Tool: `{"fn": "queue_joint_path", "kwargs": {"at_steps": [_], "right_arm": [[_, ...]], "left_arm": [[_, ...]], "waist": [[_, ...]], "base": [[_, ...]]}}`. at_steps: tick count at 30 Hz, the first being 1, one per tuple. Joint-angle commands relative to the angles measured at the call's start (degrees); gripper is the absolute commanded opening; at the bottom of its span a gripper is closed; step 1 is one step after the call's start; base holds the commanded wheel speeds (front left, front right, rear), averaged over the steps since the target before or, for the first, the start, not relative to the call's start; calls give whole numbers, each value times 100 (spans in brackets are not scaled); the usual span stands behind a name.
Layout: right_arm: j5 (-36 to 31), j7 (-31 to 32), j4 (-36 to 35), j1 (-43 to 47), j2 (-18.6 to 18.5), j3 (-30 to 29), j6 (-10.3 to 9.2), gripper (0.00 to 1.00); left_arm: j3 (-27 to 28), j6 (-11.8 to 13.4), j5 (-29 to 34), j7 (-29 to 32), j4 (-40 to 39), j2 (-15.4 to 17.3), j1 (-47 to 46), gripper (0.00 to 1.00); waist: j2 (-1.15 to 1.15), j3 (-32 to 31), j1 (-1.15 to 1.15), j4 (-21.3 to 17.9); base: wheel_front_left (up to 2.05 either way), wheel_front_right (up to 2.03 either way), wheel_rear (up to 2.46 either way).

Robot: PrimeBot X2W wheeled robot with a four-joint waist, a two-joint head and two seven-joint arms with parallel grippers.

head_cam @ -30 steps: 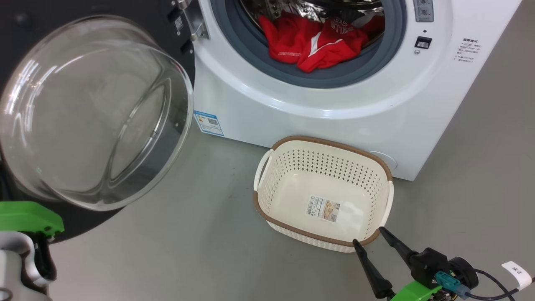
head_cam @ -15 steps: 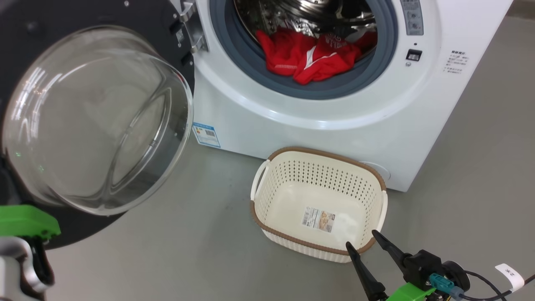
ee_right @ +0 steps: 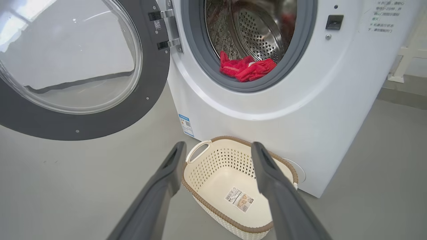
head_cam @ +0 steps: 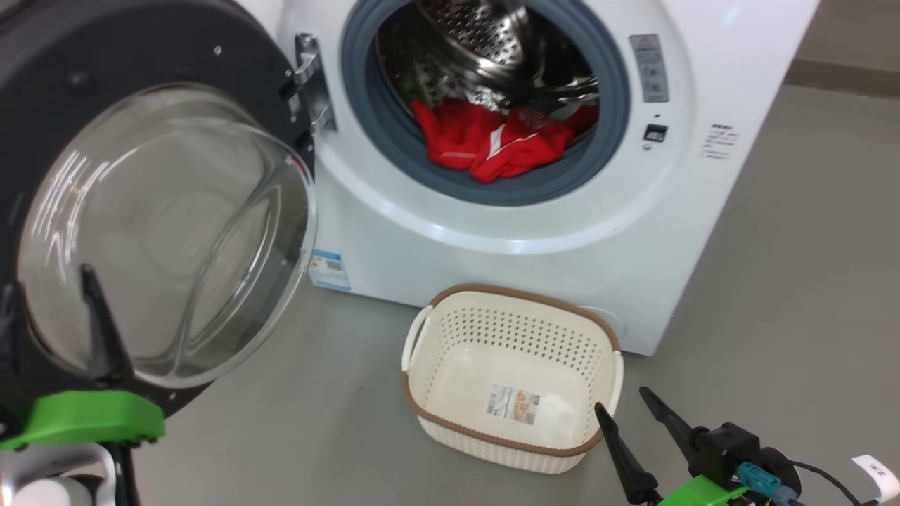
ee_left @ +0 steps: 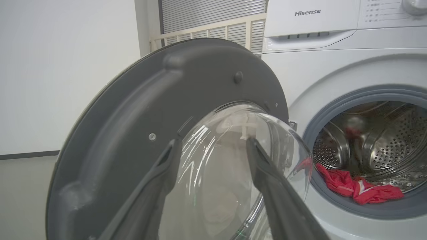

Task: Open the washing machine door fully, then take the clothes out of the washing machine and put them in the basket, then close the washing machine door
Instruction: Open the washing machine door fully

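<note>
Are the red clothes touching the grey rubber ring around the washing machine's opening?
Touching. In the head view the front edge of the clothes lies draped on the lower part of the grey rubber ring.

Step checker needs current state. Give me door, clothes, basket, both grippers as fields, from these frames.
door: swung wide open, left of the washing machine
clothes: red, in the drum, near its front lip
basket: on the floor before the machine, only a paper label inside
left gripper: open, empty, facing the door's glass
right gripper: open, empty, pointing at the basket
</note>
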Motion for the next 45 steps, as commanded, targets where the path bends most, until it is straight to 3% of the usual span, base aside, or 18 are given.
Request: {"fn": "queue_joint_path", "kwargs": {"at_steps": [1,11,17,23,31,45], "right_arm": [[40,-37,-182,-2,1,47,2,100],[-14,-37,-342,-84,41,-323,2,100],[-31,-37,-389,-168,47,-487,2,100],[-39,-37,-387,-220,51,-562,2,100],[-138,-37,-543,-246,52,-649,2,100],[-386,-37,-1153,-3,-110,-879,2,100]], "left_arm": [[142,-55,8,80,-387,165,-19,100],[-333,-491,-445,309,-1270,-200,345,100],[-530,-812,-733,298,-1087,-320,412,100],[-679,-920,-757,219,-920,-373,479,100],[-783,-983,-729,68,-640,-387,616,100],[-892,-1198,-537,-381,-136,-348,1221,100]], "waist": [[0,-169,0,-241],[0,-238,0,-987],[0,-209,0,-1464],[0,-212,0,-1848],[0,-229,0,-2138],[0,-383,0,-2288]], "base": [[0,0,0],[0,0,0],[0,0,0],[0,0,0],[0,0,0],[0,0,0]]}}
